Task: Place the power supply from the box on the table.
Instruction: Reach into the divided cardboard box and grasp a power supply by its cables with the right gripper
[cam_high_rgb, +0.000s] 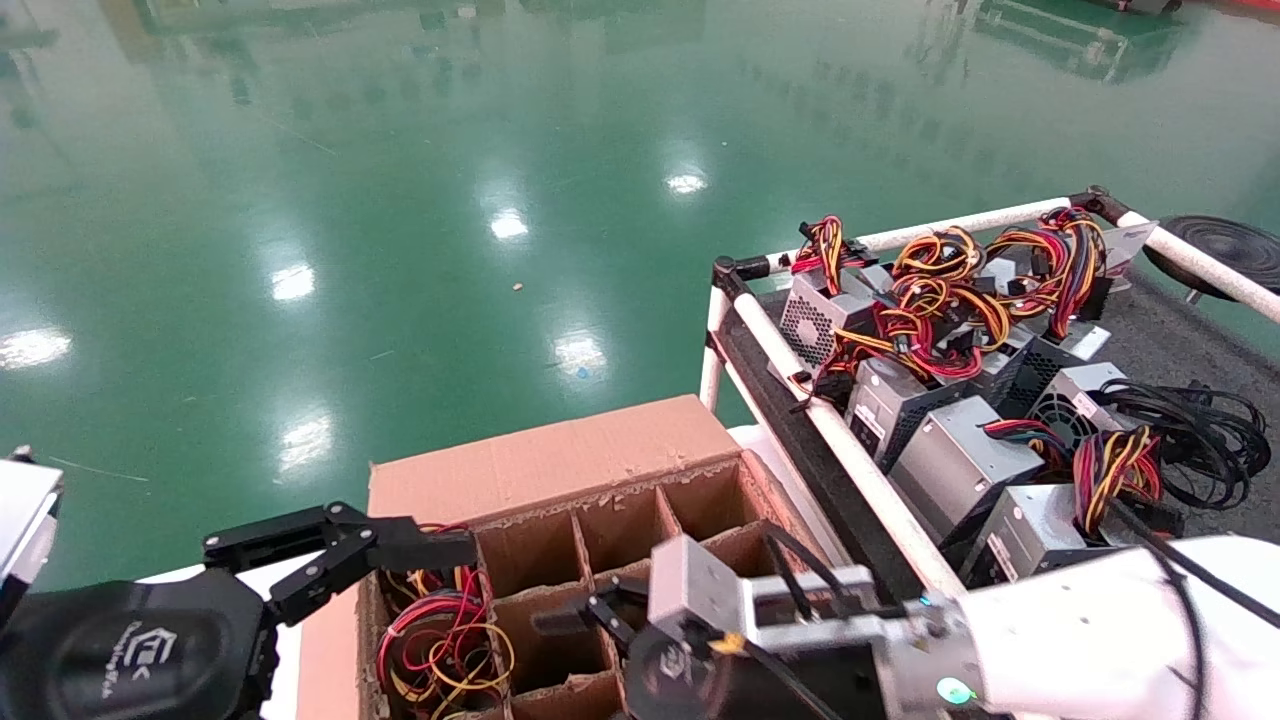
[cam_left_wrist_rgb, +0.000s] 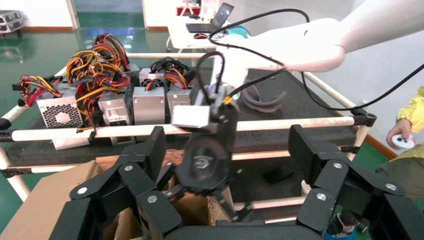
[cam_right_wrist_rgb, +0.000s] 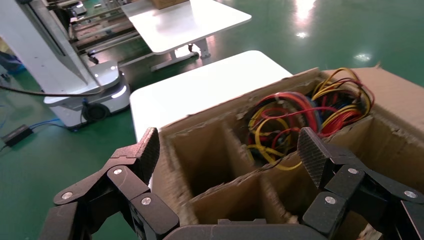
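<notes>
Box (cam_high_rgb: 560, 470) cut off at bottom edge; wire bundle (cam_high_rgb: 440, 640) hides whatever's under it; right gripper (cam_high_rgb: 575, 620) partly behind its wrist.

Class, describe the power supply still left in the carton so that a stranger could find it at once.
Start at the big brown cardboard box beside the white-railed table. Look into the divider cell nearest the left gripper: the power supply there lies under a tangle of red, yellow and black wires. The neighbouring cells in view hold nothing.

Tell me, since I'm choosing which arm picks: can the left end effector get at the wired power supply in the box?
Probably yes. The left end effector hangs open at the box edge, just above the power supply cell, whose top is uncovered. The right end effector sits over neighbouring cells, not this one.
</notes>
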